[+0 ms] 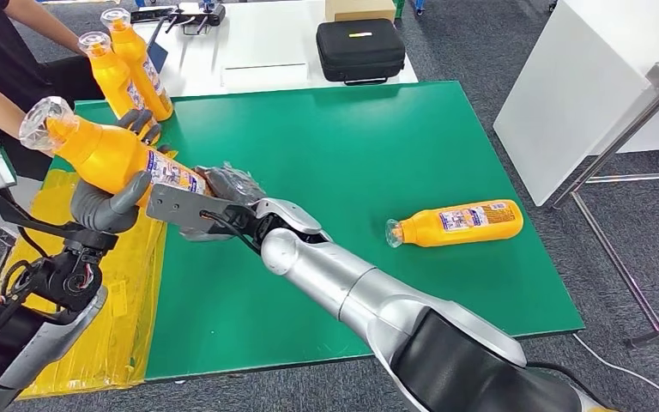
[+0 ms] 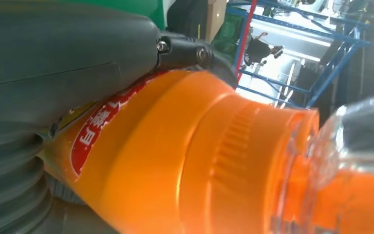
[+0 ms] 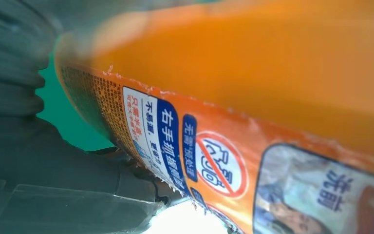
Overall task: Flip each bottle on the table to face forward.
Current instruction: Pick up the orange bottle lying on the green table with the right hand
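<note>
An orange bottle (image 1: 107, 153) with a clear cap hangs tilted over the left edge of the green table (image 1: 335, 146), cap pointing up and left. My left hand (image 1: 110, 202) grips its middle, thumb below and fingers (image 1: 142, 123) over the top. My right hand (image 1: 230, 184) holds the bottle's base end by the label. The left wrist view has the bottle's shoulder and cap (image 2: 224, 161) close up; the right wrist view has its label (image 3: 214, 161). Another orange bottle (image 1: 459, 223) lies on its side at the right, cap to the left. Two more bottles (image 1: 130, 69) stand upright at the far left corner.
A person in a black top (image 1: 0, 60) stands at the far left beside the upright bottles. A black case (image 1: 360, 49) sits on the white table behind. A yellow sheet (image 1: 129, 318) lies flat on the left side. A white table with metal legs (image 1: 566, 103) stands to the right.
</note>
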`<state>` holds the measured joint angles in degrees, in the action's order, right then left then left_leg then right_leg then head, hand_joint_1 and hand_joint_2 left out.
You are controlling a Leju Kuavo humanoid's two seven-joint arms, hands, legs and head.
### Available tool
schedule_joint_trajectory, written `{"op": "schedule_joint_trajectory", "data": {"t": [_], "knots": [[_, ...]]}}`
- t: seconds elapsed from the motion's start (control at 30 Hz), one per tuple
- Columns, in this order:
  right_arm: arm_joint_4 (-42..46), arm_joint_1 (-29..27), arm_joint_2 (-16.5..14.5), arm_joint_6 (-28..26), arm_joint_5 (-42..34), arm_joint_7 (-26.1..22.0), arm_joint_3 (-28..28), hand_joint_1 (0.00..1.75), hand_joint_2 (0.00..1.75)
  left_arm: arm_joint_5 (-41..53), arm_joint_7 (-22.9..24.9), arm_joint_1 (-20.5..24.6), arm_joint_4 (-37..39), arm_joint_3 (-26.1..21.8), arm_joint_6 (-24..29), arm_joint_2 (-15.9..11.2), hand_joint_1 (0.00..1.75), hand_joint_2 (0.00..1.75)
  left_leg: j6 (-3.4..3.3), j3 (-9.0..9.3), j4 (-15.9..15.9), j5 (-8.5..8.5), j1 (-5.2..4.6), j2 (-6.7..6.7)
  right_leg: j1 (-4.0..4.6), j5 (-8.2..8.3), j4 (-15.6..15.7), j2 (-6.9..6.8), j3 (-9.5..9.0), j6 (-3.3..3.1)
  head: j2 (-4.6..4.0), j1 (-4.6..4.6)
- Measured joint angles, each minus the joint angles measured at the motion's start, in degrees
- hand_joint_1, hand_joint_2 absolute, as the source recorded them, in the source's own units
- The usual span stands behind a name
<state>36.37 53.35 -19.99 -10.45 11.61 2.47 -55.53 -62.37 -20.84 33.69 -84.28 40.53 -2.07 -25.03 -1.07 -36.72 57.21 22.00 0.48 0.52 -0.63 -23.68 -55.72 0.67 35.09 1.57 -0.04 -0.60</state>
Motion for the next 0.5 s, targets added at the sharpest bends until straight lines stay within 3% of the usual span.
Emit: {"op": "schedule_joint_trajectory", "data": {"t": [0.03, 0.1, 0.23, 0.5], "knots": [[-0.4, 0.2, 0.0, 0.1, 0.1, 0.0, 0.2, 1.75, 1.75, 0.0, 0.0, 0.4, 0.4, 0.6, -0.1, 0.0, 1.34, 1.75, 0.00, 0.00, 0.0, 0.00, 0.00, 0.00, 0.00, 0.00, 0.0, 0.00, 0.00, 0.00, 0.00, -0.01], [-0.7, 0.2, 0.0, 0.0, 0.2, 0.0, 0.3, 1.75, 1.75, 0.1, 0.0, 0.7, 0.8, 1.1, -0.1, 0.0, 1.34, 1.75, 0.00, 0.00, 0.0, 0.00, 0.00, -0.01, 0.00, 0.00, 0.0, 0.00, 0.01, 0.00, 0.00, -0.01], [-1.0, 0.3, 0.0, 0.0, 0.2, 0.0, 0.3, 1.75, 1.75, 0.1, -0.1, 0.8, 1.2, 1.3, -0.1, 0.0, 1.75, 1.75, 0.00, 0.00, 0.0, 0.00, 0.00, -0.01, 0.00, 0.00, 0.0, 0.01, 0.02, 0.00, 0.00, 0.00], [-2.0, 0.4, 0.0, -0.5, 0.5, -0.1, 0.4, 1.75, 1.75, 0.3, -0.8, 0.7, 1.9, 1.4, -0.5, 0.2, 1.75, 1.75, 0.00, 0.00, 0.0, 0.00, 0.00, -0.01, 0.00, 0.00, 0.0, 0.01, 0.01, 0.00, 0.00, 0.01]]}}
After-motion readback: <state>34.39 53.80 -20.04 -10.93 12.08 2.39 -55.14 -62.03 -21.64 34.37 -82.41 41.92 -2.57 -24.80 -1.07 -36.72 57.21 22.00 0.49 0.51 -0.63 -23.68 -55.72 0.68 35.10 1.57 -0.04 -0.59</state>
